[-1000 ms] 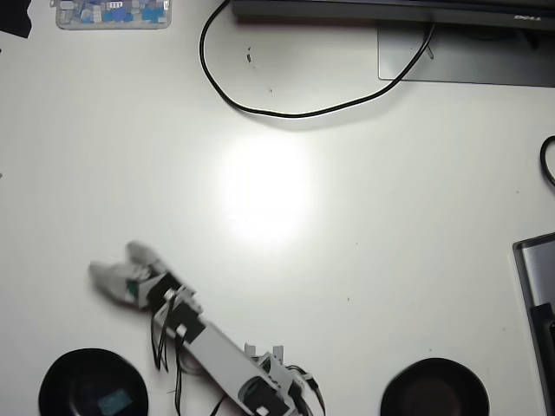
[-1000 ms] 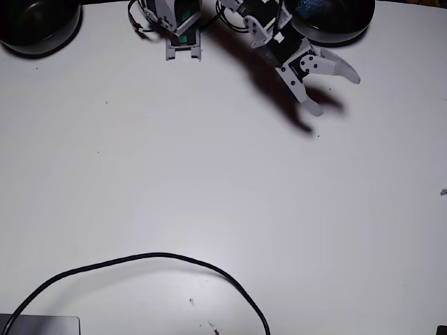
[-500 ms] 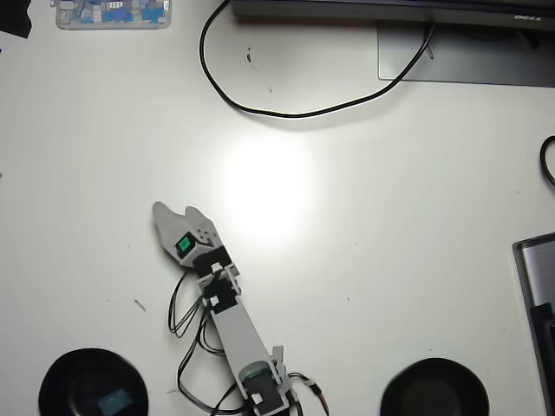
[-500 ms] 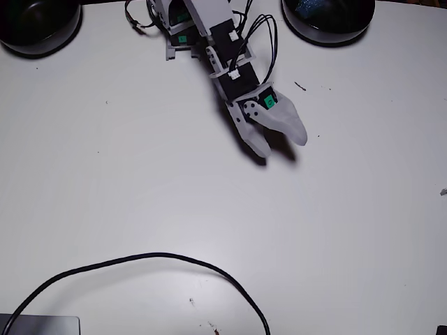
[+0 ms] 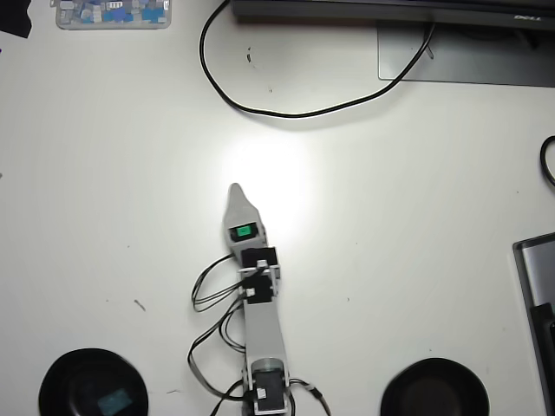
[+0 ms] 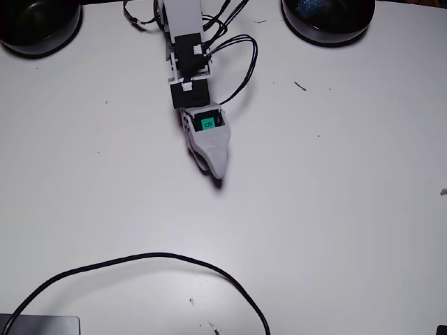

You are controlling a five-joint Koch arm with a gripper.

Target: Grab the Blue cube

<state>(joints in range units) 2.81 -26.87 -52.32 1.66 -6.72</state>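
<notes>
**Pointing up the middle, cube sits in the bowl**

Starting at left of the overhead view: clear tray (image 5: 113,13) w/ small bits at top edge. Black bowl (image 5: 93,382) at bottom left holds the blue cube (image 5: 113,401), lying flat inside. Arm (image 5: 261,325) runs up the center of the white surface (image 5: 416,217), well apart from that bowl. End effector (image 5: 234,191) shows one tip only, jaws stacked in both views (image 6: 215,174), so can't tell if clenched or released. Black cable (image 5: 286,111) loops above it. Second black bowl (image 5: 434,387) at bottom right.

Gripper (image 5: 234,191) jaws stacked, gap hidden; tray (image 5: 113,21) cut off, pieces too small.
</notes>
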